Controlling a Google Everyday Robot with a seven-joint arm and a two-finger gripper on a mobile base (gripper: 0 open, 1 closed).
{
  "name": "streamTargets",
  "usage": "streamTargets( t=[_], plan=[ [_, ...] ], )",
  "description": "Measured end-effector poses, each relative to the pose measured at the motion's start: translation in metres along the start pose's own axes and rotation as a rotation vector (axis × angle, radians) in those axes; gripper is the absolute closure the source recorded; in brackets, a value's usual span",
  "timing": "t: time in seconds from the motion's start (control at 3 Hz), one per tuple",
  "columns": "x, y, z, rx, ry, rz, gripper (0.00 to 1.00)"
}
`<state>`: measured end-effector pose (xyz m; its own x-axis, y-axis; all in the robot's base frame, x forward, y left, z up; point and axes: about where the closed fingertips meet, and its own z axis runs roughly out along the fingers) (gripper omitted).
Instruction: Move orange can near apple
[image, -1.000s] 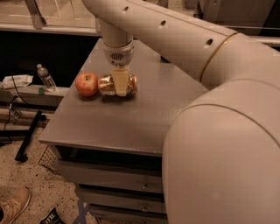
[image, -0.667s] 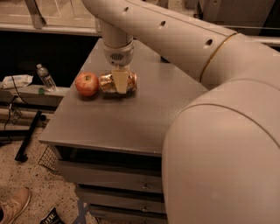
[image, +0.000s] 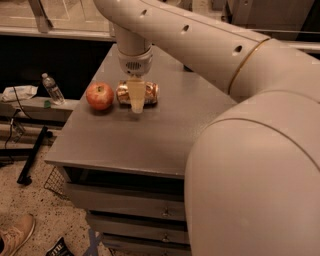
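Observation:
The orange can (image: 151, 93) lies on its side on the grey table (image: 150, 135), near the far left part of the top. The red apple (image: 99, 95) sits just left of it, a small gap apart. My gripper (image: 136, 101) comes straight down from the arm above and straddles the middle of the can, covering part of its print. The can rests on the table top.
The table's left edge is close to the apple, its front edge well below. My large cream arm (image: 240, 150) fills the right side. A water bottle (image: 52, 89) stands on a low shelf at left. A shoe (image: 15, 235) is on the floor.

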<state>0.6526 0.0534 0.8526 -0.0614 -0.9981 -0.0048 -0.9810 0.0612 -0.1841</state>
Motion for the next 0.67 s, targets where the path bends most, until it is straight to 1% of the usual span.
streamTargets(
  t=[0.33,0.67],
  plan=[
    [0.0,0.0,0.0,0.0,0.0,0.0,0.0],
    [0.013,-0.004,-0.012,0.029,-0.01,0.005,0.0]
  ],
)
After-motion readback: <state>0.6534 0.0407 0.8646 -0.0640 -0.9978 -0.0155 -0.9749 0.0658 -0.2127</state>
